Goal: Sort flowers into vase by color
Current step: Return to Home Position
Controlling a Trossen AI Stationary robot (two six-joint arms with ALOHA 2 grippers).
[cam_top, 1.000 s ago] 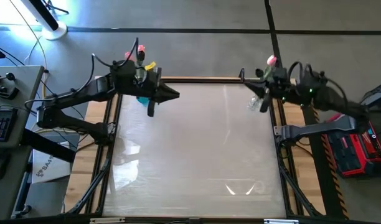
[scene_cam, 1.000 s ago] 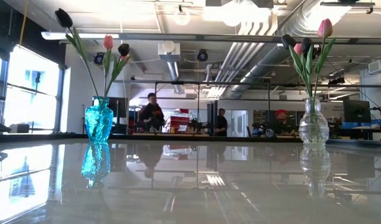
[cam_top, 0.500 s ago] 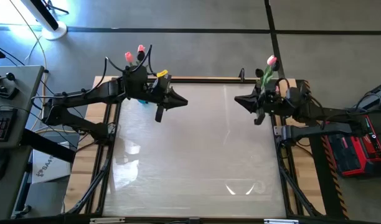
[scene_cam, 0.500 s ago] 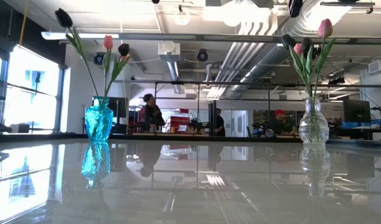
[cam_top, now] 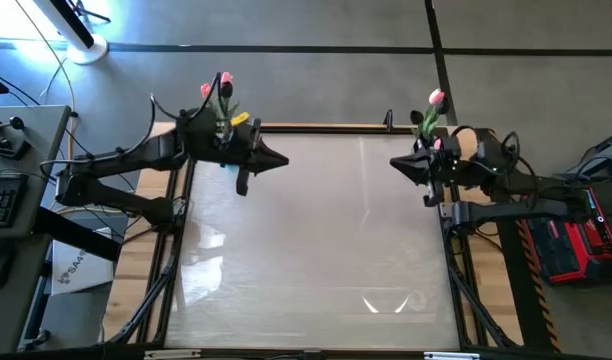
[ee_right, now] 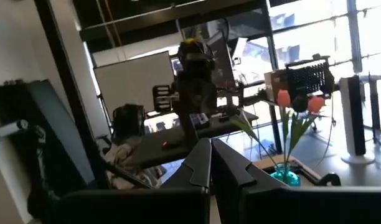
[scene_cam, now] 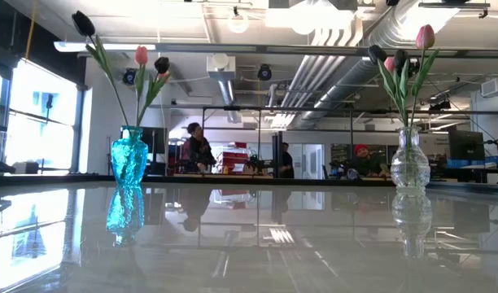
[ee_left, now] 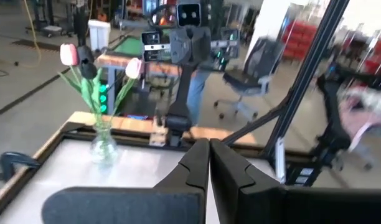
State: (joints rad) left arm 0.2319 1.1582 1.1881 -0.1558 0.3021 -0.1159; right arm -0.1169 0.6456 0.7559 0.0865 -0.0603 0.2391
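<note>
Flowers (scene_cam: 139, 69), pink and black mixed, stand in the blue vase (scene_cam: 128, 159) and the clear vase (scene_cam: 410, 160) at two desk (cam_top: 306, 260) corners. Left pincer (cam_top: 282, 160) and right pincer (cam_top: 396, 165), both pressed together, hover beside their vases, apart from the stems.

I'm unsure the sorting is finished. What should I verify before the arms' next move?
1. The left gripper is shut and empty: ok.
2. The right gripper is shut and empty: ok.
3. The blue vase stands upright: ok.
4. The clear vase stands upright: ok.
5. Colours sorted: not ok; the blue vase holds a pink flower beside black flowers, and the clear vase mixes both too.
6. The left arm and right arm clear of the vases: cannot tell; from above each overlaps its vase.
</note>
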